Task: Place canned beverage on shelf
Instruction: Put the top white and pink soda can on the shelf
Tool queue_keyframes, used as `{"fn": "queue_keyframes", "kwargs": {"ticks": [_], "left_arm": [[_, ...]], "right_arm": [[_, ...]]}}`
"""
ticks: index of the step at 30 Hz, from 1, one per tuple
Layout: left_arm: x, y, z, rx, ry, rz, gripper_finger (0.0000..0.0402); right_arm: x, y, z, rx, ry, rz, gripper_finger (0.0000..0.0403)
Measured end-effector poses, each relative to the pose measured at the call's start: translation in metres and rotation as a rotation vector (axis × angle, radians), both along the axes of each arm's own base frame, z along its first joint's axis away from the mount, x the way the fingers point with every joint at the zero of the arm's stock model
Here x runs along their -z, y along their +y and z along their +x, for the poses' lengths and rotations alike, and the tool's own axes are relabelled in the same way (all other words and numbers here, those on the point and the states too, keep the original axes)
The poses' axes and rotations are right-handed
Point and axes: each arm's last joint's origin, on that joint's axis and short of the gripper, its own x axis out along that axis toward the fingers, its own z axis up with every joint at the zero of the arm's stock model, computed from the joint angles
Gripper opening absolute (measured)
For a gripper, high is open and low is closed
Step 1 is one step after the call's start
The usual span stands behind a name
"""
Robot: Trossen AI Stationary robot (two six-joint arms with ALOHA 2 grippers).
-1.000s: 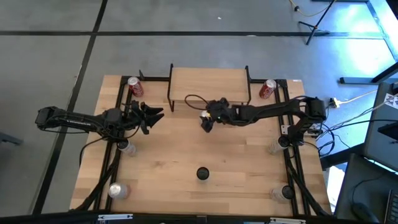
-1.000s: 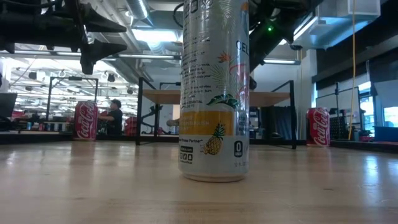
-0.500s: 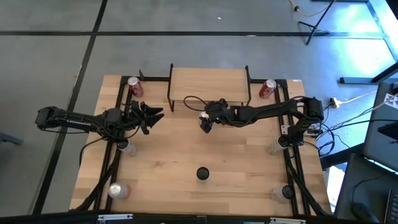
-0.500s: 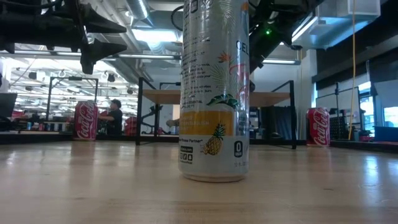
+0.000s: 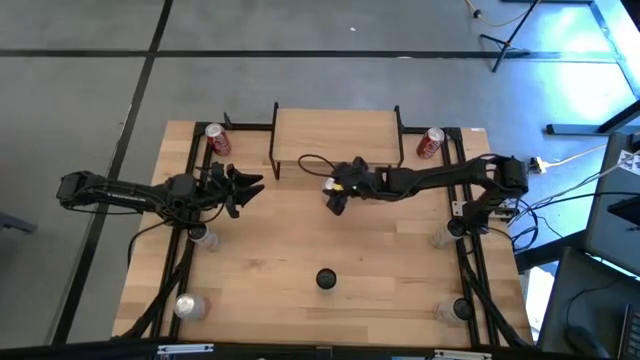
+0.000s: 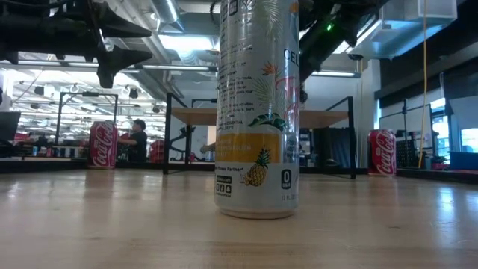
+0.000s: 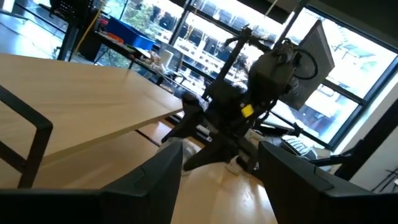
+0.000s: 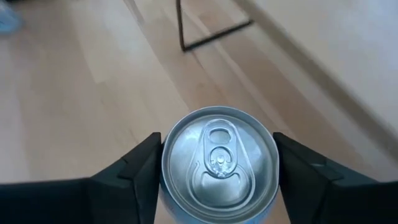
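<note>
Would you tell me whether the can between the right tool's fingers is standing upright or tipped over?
Upright. The right wrist view looks straight down on the can's round lid and pull tab, with the right tool straddling it; the shelf beside it is bare.

- Even, soft overhead light on the tabletop (image 5: 300,240); shadows faint.
- Low view: bright ceiling strips and windows (image 6: 448,142) behind; arms above read as dark silhouettes.
- Near can (image 6: 258,112) sharp, far room softer.
- Right wrist view: can top (image 8: 219,163) gleams, wood behind blurred.
- Left wrist view: windows glare.
</note>
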Motion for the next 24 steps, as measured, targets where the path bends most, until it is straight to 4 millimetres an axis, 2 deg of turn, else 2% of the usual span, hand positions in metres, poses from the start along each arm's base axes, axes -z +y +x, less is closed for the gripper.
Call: {"fn": "queue_keyframes", "kwargs": {"ticks": [4, 9, 15, 19, 24], "left_arm": [[-0.015, 0.000, 0.001, 0.001, -0.017, 0.019, 0.0204], [-0.036, -0.001, 0.003, 0.002, 0.082, 0.045, 0.0204], [-0.064, 0.000, 0.001, -0.004, 0.119, 0.058, 0.0204], [-0.075, 0.000, -0.001, -0.011, 0.097, 0.081, 0.0204], [-0.076, 0.000, -0.001, -0.036, 0.097, 0.078, 0.0204]], "right_arm": [[-0.020, 0.001, -0.011, -0.011, -0.029, -0.013, 0.0232], [-0.052, 0.003, -0.026, -0.051, -0.121, -0.007, 0.0231], [-0.091, 0.005, -0.055, -0.075, -0.205, -0.032, 0.0231], [-0.121, -0.006, -0.072, -0.055, -0.196, -0.052, 0.0231], [-0.155, -0.028, -0.085, -0.048, -0.103, -0.130, 0.0233]]}}
